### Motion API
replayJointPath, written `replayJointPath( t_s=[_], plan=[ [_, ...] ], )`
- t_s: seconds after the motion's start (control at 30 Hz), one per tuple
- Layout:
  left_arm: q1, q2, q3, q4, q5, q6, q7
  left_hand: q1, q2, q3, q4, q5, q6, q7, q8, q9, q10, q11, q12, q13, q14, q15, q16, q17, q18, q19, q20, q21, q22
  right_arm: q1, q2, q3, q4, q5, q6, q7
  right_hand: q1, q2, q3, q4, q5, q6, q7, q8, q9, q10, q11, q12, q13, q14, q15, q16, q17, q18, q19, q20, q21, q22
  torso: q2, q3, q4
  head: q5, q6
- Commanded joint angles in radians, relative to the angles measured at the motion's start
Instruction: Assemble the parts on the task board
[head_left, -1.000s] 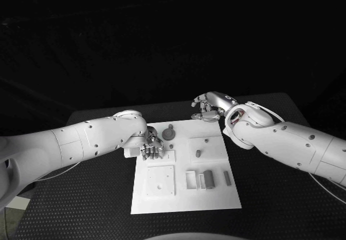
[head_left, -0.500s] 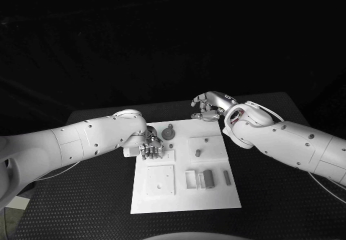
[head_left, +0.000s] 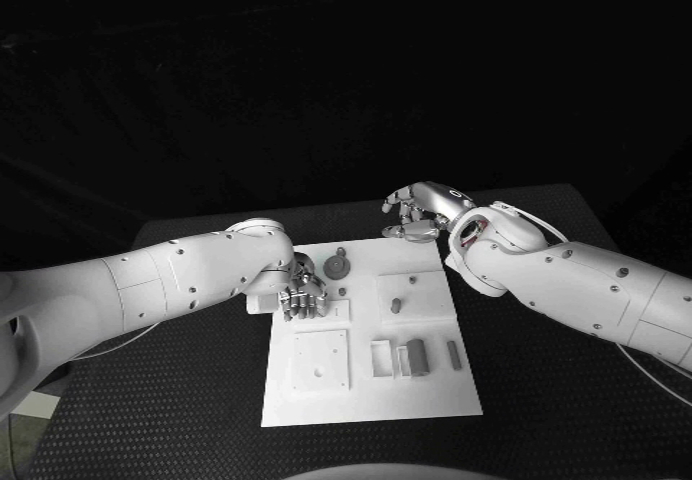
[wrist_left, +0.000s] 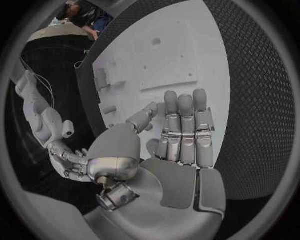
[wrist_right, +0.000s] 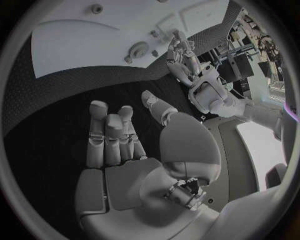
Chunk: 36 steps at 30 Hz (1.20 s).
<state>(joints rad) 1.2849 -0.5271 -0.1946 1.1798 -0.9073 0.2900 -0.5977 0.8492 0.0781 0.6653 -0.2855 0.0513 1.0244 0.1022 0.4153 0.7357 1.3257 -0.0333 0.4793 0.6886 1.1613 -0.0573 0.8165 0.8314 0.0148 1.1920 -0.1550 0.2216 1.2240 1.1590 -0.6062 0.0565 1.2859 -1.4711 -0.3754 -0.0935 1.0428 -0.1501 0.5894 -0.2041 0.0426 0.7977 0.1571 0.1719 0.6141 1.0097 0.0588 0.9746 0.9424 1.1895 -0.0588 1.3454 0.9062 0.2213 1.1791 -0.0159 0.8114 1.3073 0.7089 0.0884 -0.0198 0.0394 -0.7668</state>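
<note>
Head view shows grey parts (head_left: 417, 357) lying on the white task board (head_left: 433, 398) mid-counter (head_left: 173, 420), the empty left hand (head_left: 300, 296) pointing down at its left edge, the right hand (head_left: 414, 216) loosely open beyond its far edge.

**Right robot hand over the dark tabletop, task board beyond**

The right robot hand (wrist_right: 125, 135) holds nothing; its fingers (wrist_right: 99, 130) lie side by side, loosely curled above the black textured tabletop (wrist_right: 56, 95), with the thumb set a little apart. Past the fingertips lies the white task board (wrist_right: 81, 35), carrying a round disc-shaped part (wrist_right: 138, 50) and a few smaller pieces near it. The left robot hand (wrist_right: 178, 50) reaches down onto the board just beside the disc.
</note>
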Motion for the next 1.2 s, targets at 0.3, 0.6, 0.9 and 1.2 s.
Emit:
replayJointPath(
  t_s=[0.3, 0.6, 0.9, 1.2],
  plan=[
    [-0.001, 0.004, -0.001, 0.005, -0.006, -0.008, 0.000, 0.005, 0.008, -0.002, -0.001, 0.003, 0.053, -0.044, 0.002, 0.002, -0.014, -0.004, 0.008, 0.001, -0.010, 0.001, 0.007, -0.003, 0.011, 0.004, 0.001, -0.004, 0.003, 0.000, 0.003, 0.000, -0.001, -0.001, 0.010, 0.003, 0.003, 0.009, -0.003, -0.003, 0.006, 0.005, 0.011, 0.001, -0.002, -0.004, -0.005, 0.005, -0.002, 0.005, 0.002, 0.000, 0.001, 0.040, -0.001, -0.008, -0.004, 0.016, 0.000, 0.0008, -0.0002, 0.000, 0.000],
    [-0.004, 0.013, -0.002, 0.002, -0.073, -0.007, 0.000, 0.001, 0.008, -0.005, 0.001, 0.001, 0.052, -0.043, 0.000, 0.004, -0.015, -0.005, 0.013, 0.002, -0.011, 0.000, 0.014, -0.007, 0.011, 0.006, 0.001, -0.005, 0.006, 0.000, 0.003, 0.000, 0.000, -0.001, 0.009, 0.003, 0.003, 0.009, -0.004, -0.003, 0.006, 0.005, 0.011, 0.001, -0.002, -0.004, -0.005, 0.005, -0.002, 0.005, 0.002, 0.000, 0.001, 0.040, -0.001, -0.008, -0.004, 0.016, 0.000, 0.0014, -0.0008, 0.002, -0.002],
    [-0.010, 0.021, -0.009, -0.015, -0.089, -0.022, 0.005, -0.006, 0.009, -0.010, 0.005, 0.000, 0.054, -0.044, 0.000, 0.007, -0.014, -0.006, 0.021, 0.003, -0.011, -0.001, 0.023, -0.011, 0.011, 0.010, 0.000, -0.004, 0.010, 0.000, 0.005, 0.000, -0.002, -0.001, 0.010, 0.003, 0.002, 0.009, -0.004, -0.004, 0.006, 0.005, 0.011, 0.001, -0.002, -0.004, -0.005, 0.005, -0.003, 0.005, 0.002, 0.000, 0.001, 0.040, -0.001, -0.008, -0.004, 0.016, 0.000, 0.0011, -0.0011, 0.001, -0.003],
    [-0.010, 0.020, -0.010, -0.015, -0.089, -0.029, 0.007, -0.007, 0.012, -0.009, 0.005, 0.000, 0.055, -0.045, 0.000, 0.009, -0.015, -0.006, 0.023, 0.003, -0.011, -0.002, 0.026, -0.013, 0.011, 0.010, -0.001, -0.005, 0.011, 0.000, 0.008, 0.000, -0.005, -0.001, 0.011, 0.004, 0.002, 0.010, -0.004, -0.004, 0.006, 0.005, 0.011, 0.001, -0.002, -0.004, -0.005, 0.005, -0.003, 0.005, 0.002, 0.000, 0.001, 0.040, -0.001, -0.007, -0.005, 0.016, 0.000, 0.0012, -0.0002, 0.000, -0.005]
  ],
)
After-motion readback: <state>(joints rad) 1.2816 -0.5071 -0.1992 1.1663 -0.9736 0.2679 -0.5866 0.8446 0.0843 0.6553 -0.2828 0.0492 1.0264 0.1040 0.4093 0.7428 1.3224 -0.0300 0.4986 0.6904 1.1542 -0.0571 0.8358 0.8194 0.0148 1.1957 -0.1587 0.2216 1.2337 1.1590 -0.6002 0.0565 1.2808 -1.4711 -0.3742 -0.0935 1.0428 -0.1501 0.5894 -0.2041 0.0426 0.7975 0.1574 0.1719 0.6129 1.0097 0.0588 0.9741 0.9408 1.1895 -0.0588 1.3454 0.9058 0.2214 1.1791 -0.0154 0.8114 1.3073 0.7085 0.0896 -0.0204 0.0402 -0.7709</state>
